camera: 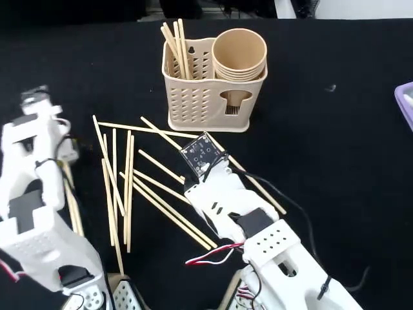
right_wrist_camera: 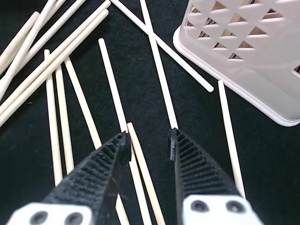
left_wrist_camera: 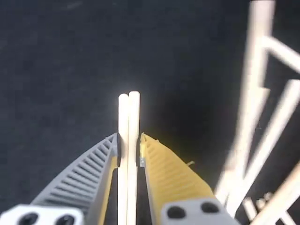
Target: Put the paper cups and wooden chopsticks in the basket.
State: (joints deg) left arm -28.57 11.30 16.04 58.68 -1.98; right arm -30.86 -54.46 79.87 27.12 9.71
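Wooden chopsticks strewn beside the basket.
We see the left gripper pinching two sticks, the right gripper spread above loose ones, paper cups stacked in the basket.

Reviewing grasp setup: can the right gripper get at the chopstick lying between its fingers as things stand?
Probably yes: the right gripper is open, straddling that chopstick, though a neighbouring chopstick lies by one finger.
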